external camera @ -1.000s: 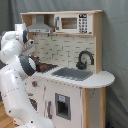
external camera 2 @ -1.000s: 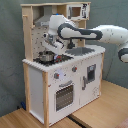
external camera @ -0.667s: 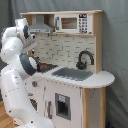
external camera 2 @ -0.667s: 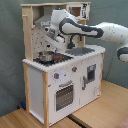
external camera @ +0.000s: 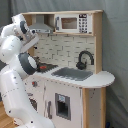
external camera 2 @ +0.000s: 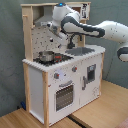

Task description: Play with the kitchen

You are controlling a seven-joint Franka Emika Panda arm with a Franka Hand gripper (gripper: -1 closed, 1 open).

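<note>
The kitchen [external camera 2: 62,75] is set on a light wooden floor [external camera 2: 20,119] before a grey curtain [external camera: 115,55]; in the second exterior view it fills the middle. A small pot [external camera 2: 46,56] is seen on the hob, the black faucet [external camera: 84,59] beside the sink [external camera: 72,73]. The gripper [external camera 2: 58,34] is held above the hob, near the pegboard; its jaws are open.
</note>
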